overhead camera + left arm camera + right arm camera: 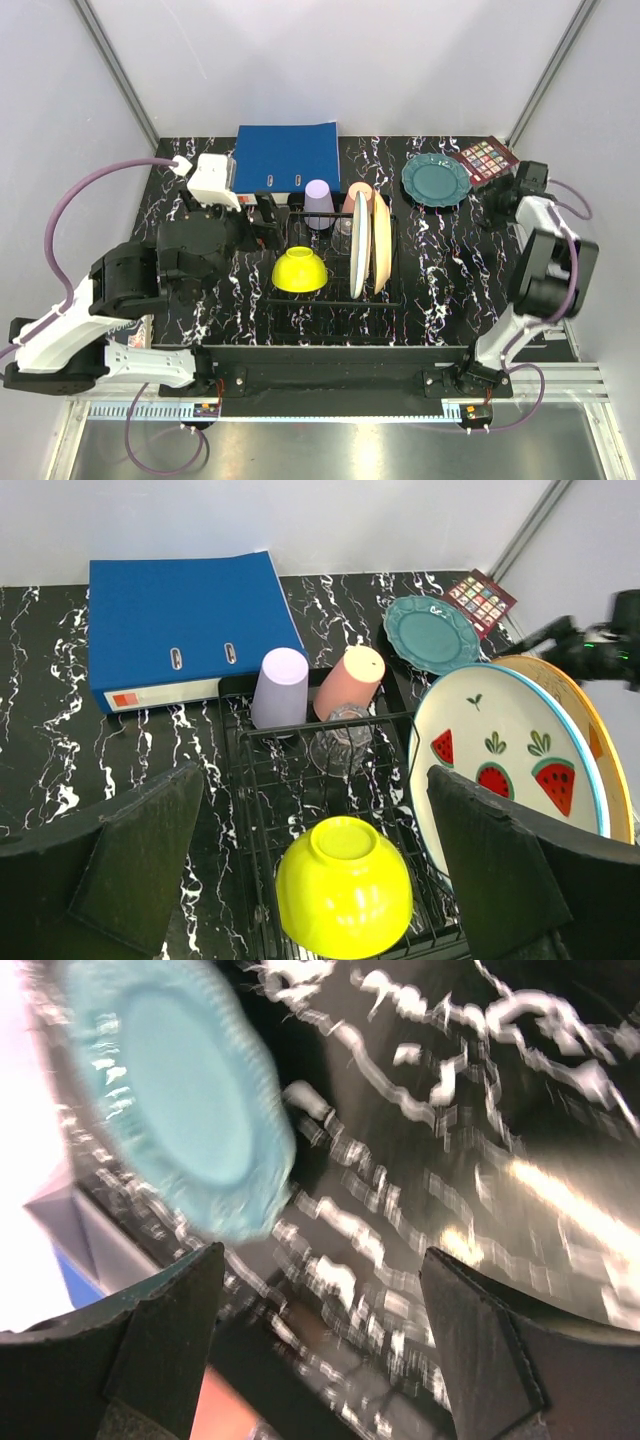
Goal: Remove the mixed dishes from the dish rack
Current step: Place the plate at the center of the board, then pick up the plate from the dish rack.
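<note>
Black wire bars form the dish rack (258,820), which sits mid-table on the black white-veined marble-look table (440,270), just in front of a blue binder (287,157). A yellow bowl (343,887) lies upside down in the rack's near left part. Behind it, at the far end, a lilac cup (279,687) and a salmon-pink cup (350,681) stand mouth down and tilted, with a clear glass (341,740) just in front of the pink one. On the rack's right side two plates stand on edge next to each other: a white watermelon-print plate (505,770), and a peach plate (610,770) right behind it on the outer side. A teal plate (436,180) lies flat on the table, out of the rack, near the far right corner beside a card of small coloured squares (486,160). The left gripper (312,775) hangs over the rack's near left side with its jaws spread wide and nothing between them, the bowl below. The right gripper (320,1255) is just to the right of the teal plate, jaws apart and empty, with bare tabletop between its fingers; its wrist view is blurred.
</note>
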You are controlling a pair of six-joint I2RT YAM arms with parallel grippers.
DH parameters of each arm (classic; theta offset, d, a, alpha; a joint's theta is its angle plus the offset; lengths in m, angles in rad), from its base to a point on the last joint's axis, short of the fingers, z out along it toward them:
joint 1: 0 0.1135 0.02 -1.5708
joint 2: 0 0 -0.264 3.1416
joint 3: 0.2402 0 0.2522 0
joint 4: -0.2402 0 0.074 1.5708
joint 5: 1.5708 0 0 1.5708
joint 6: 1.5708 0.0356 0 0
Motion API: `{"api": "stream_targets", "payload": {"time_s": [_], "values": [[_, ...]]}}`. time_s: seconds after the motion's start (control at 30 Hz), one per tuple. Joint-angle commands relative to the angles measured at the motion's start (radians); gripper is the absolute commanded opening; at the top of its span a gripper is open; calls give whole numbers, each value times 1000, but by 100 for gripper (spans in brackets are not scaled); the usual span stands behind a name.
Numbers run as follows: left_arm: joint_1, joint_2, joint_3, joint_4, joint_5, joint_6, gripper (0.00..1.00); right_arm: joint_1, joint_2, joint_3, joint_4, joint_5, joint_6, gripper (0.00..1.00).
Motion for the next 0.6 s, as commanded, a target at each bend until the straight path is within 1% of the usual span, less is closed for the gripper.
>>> {"api": "stream_targets", "payload": {"time_s": [0.0, 0.03, 0.07, 0.1, 0.13, 0.17, 0.2, 0.23, 0.27, 0.3, 0.33, 0.37, 0.43, 0.53, 0.57], "values": [[60, 5, 9, 115, 213, 77, 99, 71, -302, 23, -42, 172, 27, 82], [75, 15, 12, 127, 259, 129, 99, 101, -371, 45, -76, 223, 21, 80], [80, 26, 20, 138, 286, 137, 99, 143, -406, 56, -105, 317, 18, 79], [88, 37, 35, 146, 358, 158, 99, 198, -443, 54, -102, 341, 21, 77], [92, 64, 44, 152, 380, 160, 99, 218, -515, 48, -93, 346, 37, 77], [94, 77, 53, 152, 385, 149, 99, 230, -547, 42, -56, 329, 39, 78], [100, 89, 64, 146, 389, 94, 99, 252, -575, 45, -47, 302, 45, 79], [114, 97, 73, 149, 403, 70, 99, 264, -612, 63, -53, 277, 9, 84], [124, 101, 76, 167, 427, 45, 99, 282, -629, 86, -85, 253, -23, 86], [134, 103, 63, 184, 488, 14, 99, 322, -643, 146, -111, 251, -62, 88], [152, 98, 47, 207, 524, 13, 99, 365, -670, 177, -140, 252, -146, 89], [155, 95, 35, 239, 543, 8, 99, 391, -686, 201, -191, 266, -183, 90], [161, 117, 43, 233, 563, 5, 99, 434, -730, 261, -238, 268, -258, 91], [160, 172, 86, 183, 595, 2, 99, 447, -765, 326, -337, 207, -327, 90], [155, 181, 90, 178, 609, 5, 99, 453, -773, 338, -396, 197, -344, 90]]}}
